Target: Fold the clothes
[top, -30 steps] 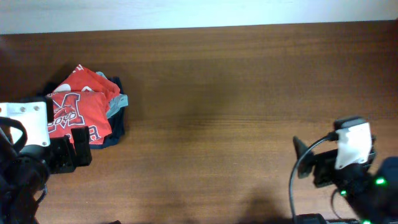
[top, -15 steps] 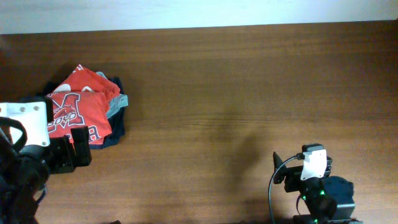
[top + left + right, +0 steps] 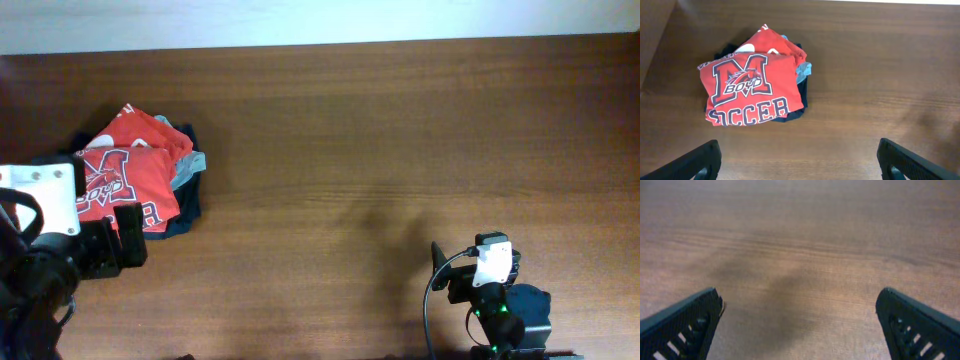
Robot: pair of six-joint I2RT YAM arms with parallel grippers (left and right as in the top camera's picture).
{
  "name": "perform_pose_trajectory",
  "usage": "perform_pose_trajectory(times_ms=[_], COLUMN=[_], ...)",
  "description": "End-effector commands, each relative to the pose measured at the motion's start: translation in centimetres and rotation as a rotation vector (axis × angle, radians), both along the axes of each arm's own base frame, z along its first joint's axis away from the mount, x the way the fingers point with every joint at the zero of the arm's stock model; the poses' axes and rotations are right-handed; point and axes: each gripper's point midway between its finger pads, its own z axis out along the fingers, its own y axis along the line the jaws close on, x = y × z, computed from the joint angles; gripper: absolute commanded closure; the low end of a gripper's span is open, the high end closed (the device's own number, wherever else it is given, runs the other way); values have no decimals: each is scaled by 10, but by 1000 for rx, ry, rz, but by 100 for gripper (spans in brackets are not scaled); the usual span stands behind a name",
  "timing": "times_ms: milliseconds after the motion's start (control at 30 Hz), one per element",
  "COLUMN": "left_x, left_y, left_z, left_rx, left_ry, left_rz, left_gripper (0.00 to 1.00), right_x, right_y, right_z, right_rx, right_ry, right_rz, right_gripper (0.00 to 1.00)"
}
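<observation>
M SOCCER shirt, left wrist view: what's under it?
Under the M SOCCER shirt: a red garment, a grey-blue garment and a navy garment peek out at its edges. Anything else is covered.

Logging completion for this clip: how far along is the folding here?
Done: the orange-red M SOCCER T-shirt lies folded in a neat rectangle atop the pile of other garments. In hand: nothing; left gripper and right gripper are open and empty. Left: seemingly nothing, no unfolded garment is visible.
</observation>
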Motion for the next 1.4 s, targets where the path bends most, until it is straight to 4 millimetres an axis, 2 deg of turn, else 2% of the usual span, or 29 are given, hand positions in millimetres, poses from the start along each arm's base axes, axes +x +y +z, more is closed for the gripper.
perform_pose_trajectory(times_ms=[0,867,1100,1267,1367], left_x=[-1,-1,-2,-3,1], left_y=[-1,-1,-25,-34,-39], left_z=[2,2,3,20,18], left_rx=[15,15,17,113,136], left_ry=[-6,-6,-12,-166,-278], left_rz=[-14,-15,-125,-184,-206], left_gripper=[1,1,1,1,1], right_x=[0,0,0,0,0], right_y=[0,0,0,0,0], right_z=[-1,-1,-1,-1,-1], right_rx=[15,15,15,15,15], right_ry=[-3,-3,-3,-3,-3], right_rz=[-3,-3,-3,-3,-3], right_gripper=[1,1,1,1,1])
